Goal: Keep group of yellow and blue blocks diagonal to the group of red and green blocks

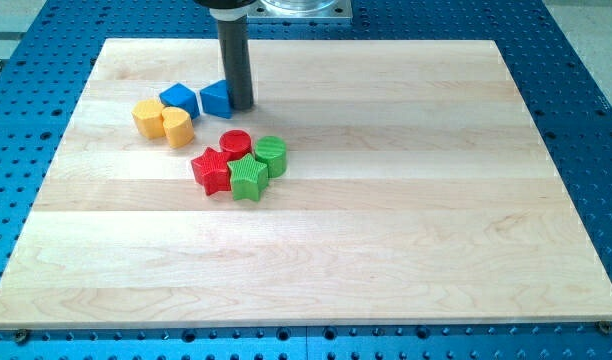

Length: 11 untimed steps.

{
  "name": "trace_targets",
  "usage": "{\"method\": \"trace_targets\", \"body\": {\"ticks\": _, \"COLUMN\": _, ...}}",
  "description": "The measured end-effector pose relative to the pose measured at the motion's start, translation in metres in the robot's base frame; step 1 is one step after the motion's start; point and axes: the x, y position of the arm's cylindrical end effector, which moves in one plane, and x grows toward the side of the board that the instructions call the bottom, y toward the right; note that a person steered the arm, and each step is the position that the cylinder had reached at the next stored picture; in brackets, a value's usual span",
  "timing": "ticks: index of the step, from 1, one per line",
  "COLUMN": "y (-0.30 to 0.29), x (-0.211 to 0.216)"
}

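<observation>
Camera view: dark rod descends from view's top; my tip (240,105) touches right side of blue triangular plastic block (216,98). No jaws on this rig, rod end holds nothing.

Blue pentagon-like block (179,99) just left of it. Yellow hexagonal block (147,117) and yellow rounded block (177,127) touching, just below blues.

Toward lower right, near but apart: red cylinder (235,143), green cylinder (270,155), red star block (212,170), green star block (249,177), tightly clustered on pale wooden board (386,220).
</observation>
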Motion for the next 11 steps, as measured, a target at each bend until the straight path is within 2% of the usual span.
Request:
{"method": "trace_targets", "body": {"ticks": 1, "y": -0.026, "x": 0.002}}
{"method": "trace_targets", "body": {"ticks": 2, "y": -0.018, "x": -0.005}}
{"method": "trace_targets", "body": {"ticks": 3, "y": 0.017, "x": -0.030}}
{"method": "trace_targets", "body": {"ticks": 4, "y": 0.026, "x": -0.043}}
{"method": "trace_targets", "body": {"ticks": 5, "y": 0.017, "x": -0.039}}
{"method": "trace_targets", "body": {"ticks": 7, "y": 0.030, "x": 0.078}}
{"method": "trace_targets", "body": {"ticks": 8, "y": -0.001, "x": 0.104}}
{"method": "trace_targets", "body": {"ticks": 10, "y": -0.030, "x": 0.096}}
{"method": "trace_targets", "body": {"ticks": 11, "y": -0.052, "x": 0.064}}
